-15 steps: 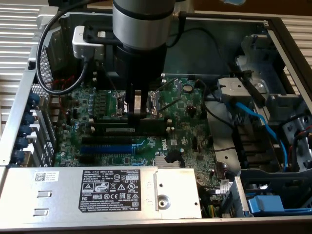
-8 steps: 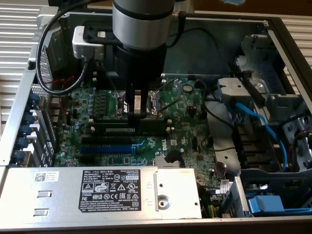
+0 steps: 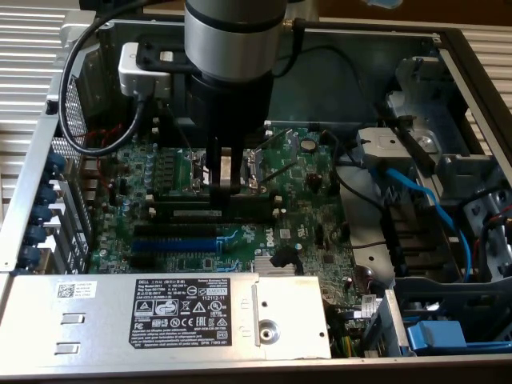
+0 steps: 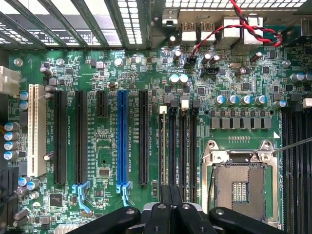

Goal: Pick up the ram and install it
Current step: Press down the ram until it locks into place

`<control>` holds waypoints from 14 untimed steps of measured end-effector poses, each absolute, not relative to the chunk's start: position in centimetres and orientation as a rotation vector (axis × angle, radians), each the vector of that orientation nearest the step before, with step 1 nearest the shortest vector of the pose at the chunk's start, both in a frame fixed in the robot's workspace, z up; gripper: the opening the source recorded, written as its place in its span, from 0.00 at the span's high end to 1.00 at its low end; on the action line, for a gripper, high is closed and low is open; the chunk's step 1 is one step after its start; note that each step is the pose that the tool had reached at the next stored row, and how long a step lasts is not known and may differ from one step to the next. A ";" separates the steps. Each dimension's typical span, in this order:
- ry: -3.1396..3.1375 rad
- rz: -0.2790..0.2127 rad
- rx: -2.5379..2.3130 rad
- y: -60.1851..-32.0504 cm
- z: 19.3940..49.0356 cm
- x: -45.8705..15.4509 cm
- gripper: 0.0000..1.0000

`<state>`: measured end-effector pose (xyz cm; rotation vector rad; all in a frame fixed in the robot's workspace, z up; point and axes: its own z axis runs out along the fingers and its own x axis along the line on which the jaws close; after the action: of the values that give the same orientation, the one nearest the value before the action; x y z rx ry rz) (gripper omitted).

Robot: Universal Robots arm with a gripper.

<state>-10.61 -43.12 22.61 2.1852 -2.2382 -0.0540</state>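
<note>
The ram (image 3: 196, 214) is a thin green stick with a pale label. It stands on edge in the black memory slot closest to the blue expansion slot (image 3: 176, 240). In the wrist view the ram (image 4: 162, 146) shows as a light strip along that slot, beside the other dark memory slots (image 4: 183, 146). My gripper (image 3: 224, 186) reaches straight down onto the memory slots, just behind the ram. Its dark fingers (image 4: 165, 207) are pressed together, and my gripper (image 4: 171, 200) is shut with nothing visible between them. I cannot tell whether the fingertips touch the ram.
The open CPU socket (image 4: 241, 180) lies right beside the memory slots. The power supply (image 3: 160, 308) with its label covers the near side of the case. Blue cables (image 3: 416, 188) and drive bays fill the exterior view's right. A black cable (image 3: 88, 144) loops at the left.
</note>
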 end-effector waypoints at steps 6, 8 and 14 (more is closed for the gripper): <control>-2.238 -0.053 2.186 -43.1 23.5 -10.6 0.90; -2.240 -0.050 2.187 -43.1 24.7 -10.6 0.90; -2.243 -0.039 2.190 -43.1 26.4 -10.6 0.90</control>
<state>-10.61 -43.08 26.39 2.1900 -2.2426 -0.0392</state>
